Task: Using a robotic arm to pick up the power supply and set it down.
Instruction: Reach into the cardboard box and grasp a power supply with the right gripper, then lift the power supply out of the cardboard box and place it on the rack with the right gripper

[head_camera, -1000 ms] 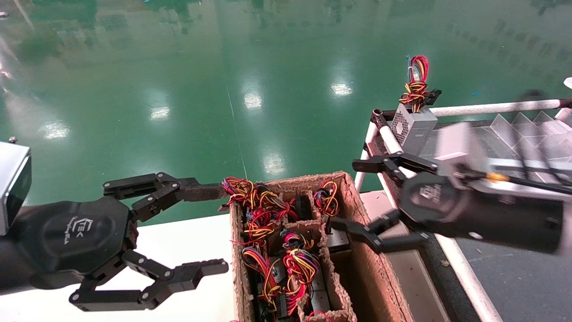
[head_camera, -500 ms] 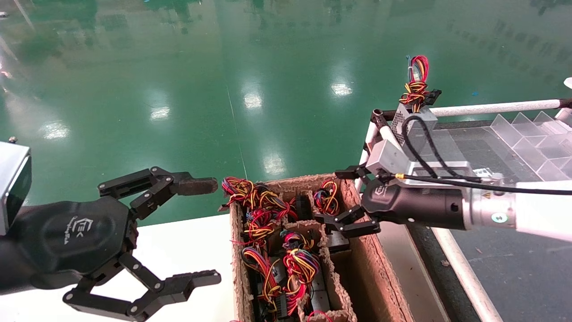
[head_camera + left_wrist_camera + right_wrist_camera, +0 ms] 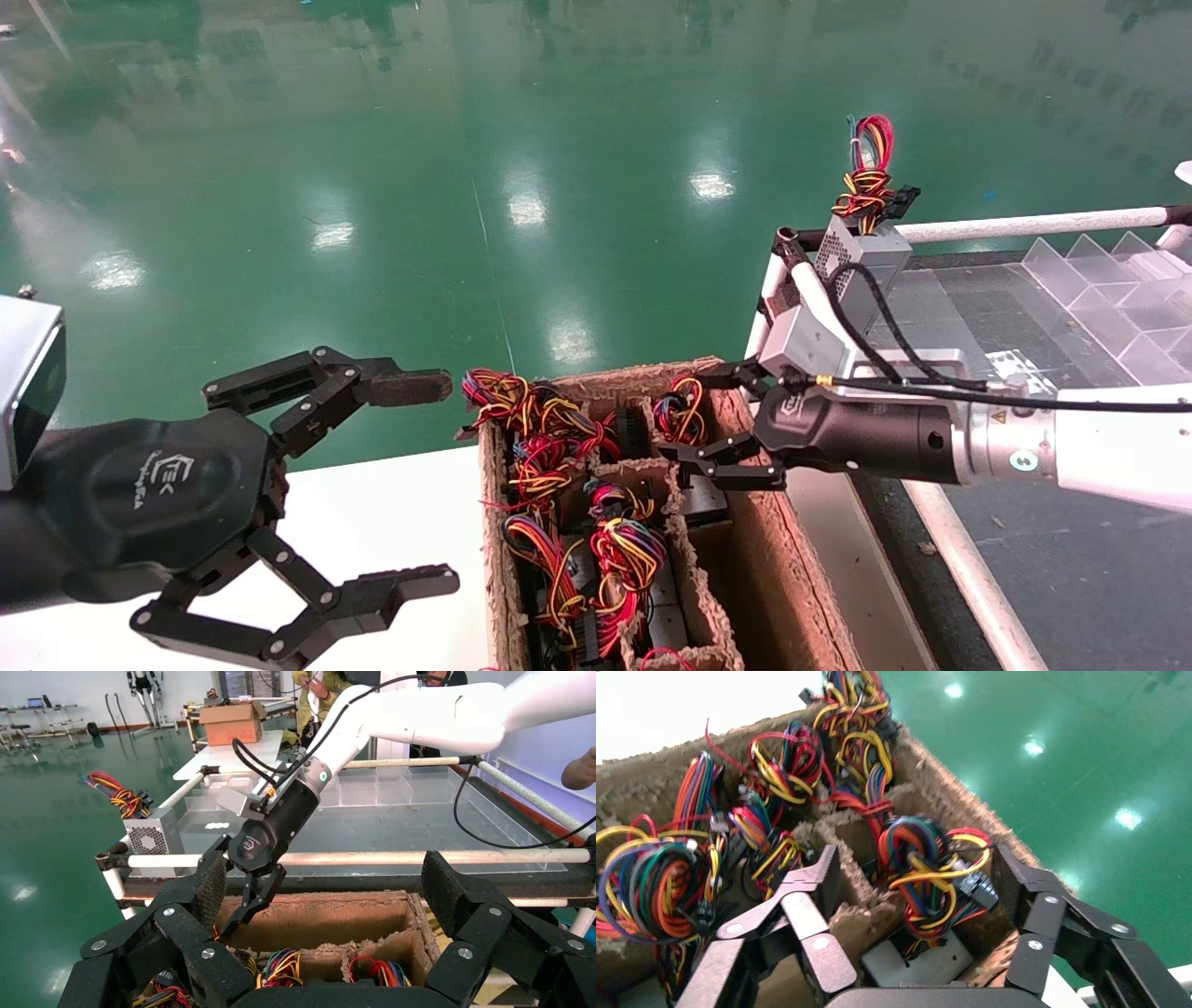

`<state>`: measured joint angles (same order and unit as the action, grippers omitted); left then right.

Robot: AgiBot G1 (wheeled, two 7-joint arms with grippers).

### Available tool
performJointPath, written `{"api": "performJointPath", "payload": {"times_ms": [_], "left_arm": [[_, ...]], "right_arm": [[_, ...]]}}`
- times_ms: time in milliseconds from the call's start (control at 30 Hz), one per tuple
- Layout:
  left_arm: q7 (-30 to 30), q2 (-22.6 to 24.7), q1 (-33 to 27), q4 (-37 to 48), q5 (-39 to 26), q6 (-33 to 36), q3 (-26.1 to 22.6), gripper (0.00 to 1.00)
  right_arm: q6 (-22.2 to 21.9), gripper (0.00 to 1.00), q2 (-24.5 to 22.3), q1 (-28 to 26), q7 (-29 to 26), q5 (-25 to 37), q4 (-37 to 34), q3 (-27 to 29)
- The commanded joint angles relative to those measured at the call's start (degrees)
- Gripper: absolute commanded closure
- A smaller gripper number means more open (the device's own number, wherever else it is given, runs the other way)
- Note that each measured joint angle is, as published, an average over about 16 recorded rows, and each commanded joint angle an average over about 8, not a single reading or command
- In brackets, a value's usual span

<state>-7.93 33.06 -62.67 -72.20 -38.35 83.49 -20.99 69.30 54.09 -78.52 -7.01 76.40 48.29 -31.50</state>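
The right gripper [image 3: 712,424] hangs over the cardboard box's [image 3: 792,578] far compartment, fingers spread around a wired power supply [image 3: 916,962]. The left gripper [image 3: 424,485] idles, fingers wide.

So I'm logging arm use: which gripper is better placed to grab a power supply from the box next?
Right. The right gripper hangs open above the cardboard box's far-right compartment; the left gripper waits open beside the box.
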Motion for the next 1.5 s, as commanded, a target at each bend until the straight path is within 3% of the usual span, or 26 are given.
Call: {"api": "performJointPath", "payload": {"times_ms": [33, 900, 1267, 1500], "left_arm": [[0.0, 0.0, 0.0, 0.0, 0.0, 0.0, 0.0, 0.0], [0.0, 0.0, 0.0, 0.0, 0.0, 0.0, 0.0, 0.0], [0.0, 0.0, 0.0, 0.0, 0.0, 0.0, 0.0, 0.0], [0.0, 0.0, 0.0, 0.0, 0.0, 0.0, 0.0, 0.0]], "right_arm": [[-0.2, 1.0, 0.2, 0.1, 0.7, 0.1, -0.3, 0.0], [-4.7, 1.0, 2.4, 1.3, 5.4, 1.0, -2.6, 0.5], [-5.4, 1.0, -0.7, 2.6, 6.0, -2.0, 3.0, 3.1], [-2.9, 1.0, -4.2, 0.9, 3.6, -5.9, 6.6, 5.6]]}}
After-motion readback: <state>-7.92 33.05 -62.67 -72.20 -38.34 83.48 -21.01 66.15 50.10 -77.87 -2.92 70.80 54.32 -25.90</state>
